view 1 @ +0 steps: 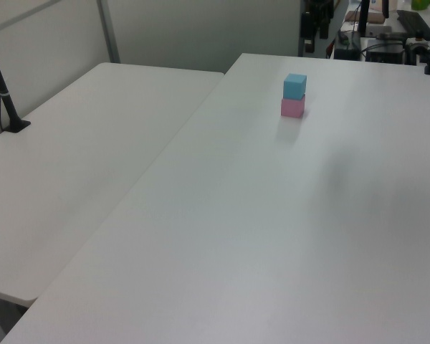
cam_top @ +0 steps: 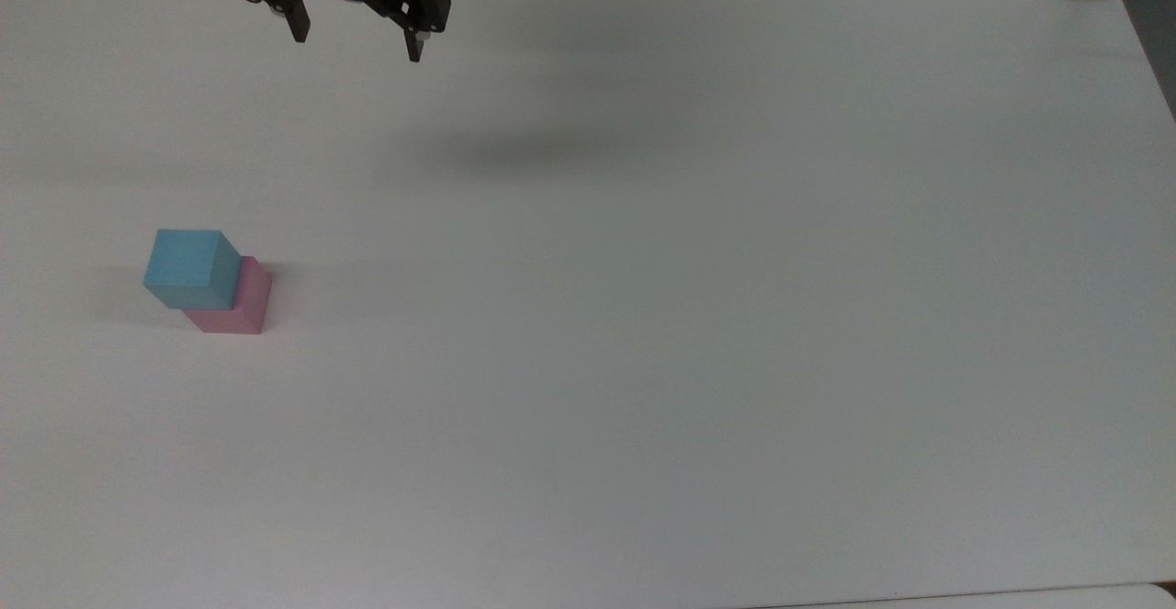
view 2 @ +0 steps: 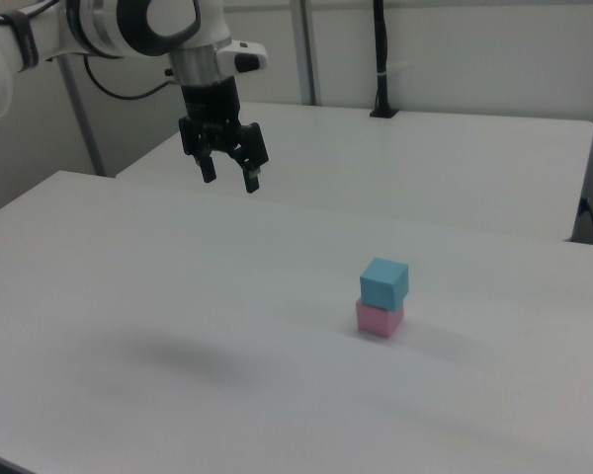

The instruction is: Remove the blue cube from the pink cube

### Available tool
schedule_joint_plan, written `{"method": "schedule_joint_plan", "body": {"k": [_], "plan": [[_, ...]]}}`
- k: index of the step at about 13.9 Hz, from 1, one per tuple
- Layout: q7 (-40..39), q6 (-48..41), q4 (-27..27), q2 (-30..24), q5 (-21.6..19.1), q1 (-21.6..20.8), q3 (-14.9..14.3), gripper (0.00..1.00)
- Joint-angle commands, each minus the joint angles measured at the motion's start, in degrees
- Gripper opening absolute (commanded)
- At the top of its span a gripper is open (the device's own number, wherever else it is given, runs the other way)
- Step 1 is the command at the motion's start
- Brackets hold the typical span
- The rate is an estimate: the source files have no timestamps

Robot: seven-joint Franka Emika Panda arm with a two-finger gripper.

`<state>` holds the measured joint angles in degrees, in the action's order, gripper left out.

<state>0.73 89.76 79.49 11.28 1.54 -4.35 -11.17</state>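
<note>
The two black fingers (view 2: pixel 209 168) are spread apart with nothing between them — released, holding no object. They point down from the gripper (view 2: pixel 229 179), which hangs high in the air over the white counter (view 2: pixel 178 296). In the top view the gripper (cam_top: pixel 356 47) is at the upper edge of the picture, left of the middle, and a soft grey shadow lies on the counter (cam_top: pixel 698 315) below and to the right of it. In the right view the white arm (view 2: pixel 128 30) comes in from the upper left corner and carries the gripper at its end.

The blue cube (view 2: pixel 383 282) sits on top of the pink cube (view 2: pixel 379 318), and both stand on the counter well apart from the gripper. The blue one is turned a little against the pink one, so their edges do not line up. In the top view the blue cube (cam_top: pixel 190 267) covers most of the pink cube (cam_top: pixel 241 304) — the stack is at the top view's left, about halfway down. In the left view the blue cube (view 1: pixel 295 86) and the pink cube (view 1: pixel 292 107) stand at the far part of the counter (view 1: pixel 258 236).

A second white table (view 1: pixel 72 179) stands just beside the counter, and a black pole (view 1: pixel 3 93) rises from it.
</note>
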Motion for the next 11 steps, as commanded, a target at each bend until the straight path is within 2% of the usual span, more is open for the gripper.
{"method": "schedule_joint_plan", "body": {"k": [1,9,11], "plan": [[0.2,0.3,1.7,-1.6,0.0,0.0,-0.4,1.00],[0.1,0.4,1.5,-1.3,0.0,0.1,-0.5,1.00],[-4.6,3.8,1.8,-0.5,-0.1,1.1,-0.5,1.00]]}}
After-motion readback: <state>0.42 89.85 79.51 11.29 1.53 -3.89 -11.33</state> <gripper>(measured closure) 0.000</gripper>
